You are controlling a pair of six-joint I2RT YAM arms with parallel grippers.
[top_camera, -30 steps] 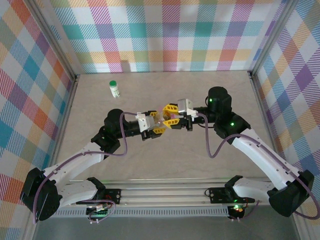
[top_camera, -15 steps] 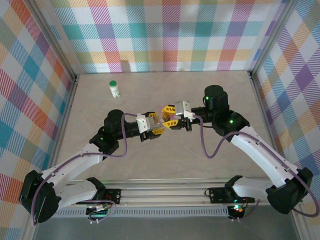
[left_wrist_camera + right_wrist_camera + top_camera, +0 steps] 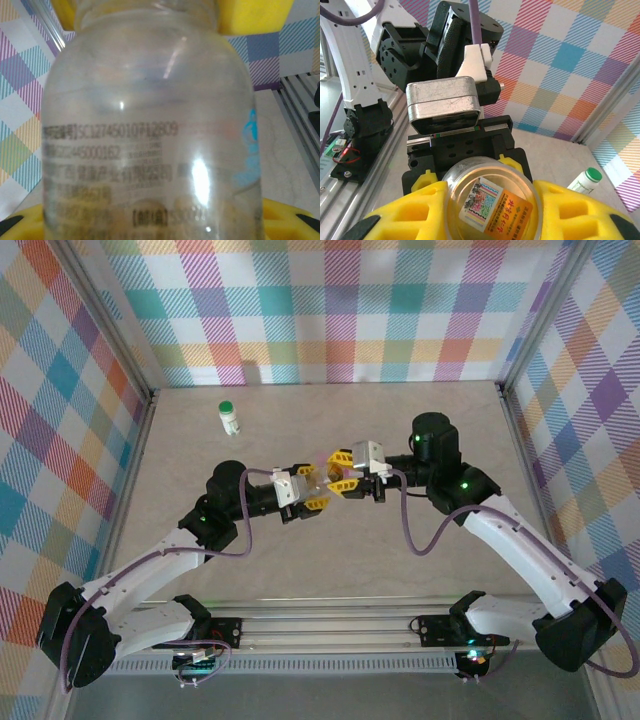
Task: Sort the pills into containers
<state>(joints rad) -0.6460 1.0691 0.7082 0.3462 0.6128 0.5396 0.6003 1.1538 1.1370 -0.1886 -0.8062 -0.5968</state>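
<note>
Facing the right wrist — clear bottle (image 3: 492, 200) end-on; left wrist — its printed side.

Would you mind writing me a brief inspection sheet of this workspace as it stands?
Surface: beige table, flat, faintly marbled.
Job's things: small translucent bottle held between both grippers at the centre; white bottle with green cap standing at the far left.
Clutter: nothing seen.
Grippers: left gripper fingers shut on the translucent bottle's body; right gripper fingers shut on its end.
Cables: purple cable loops from each arm, apart from both bottles.
Surroundings: checked cloth walls; metal rail at the near edge.
</note>
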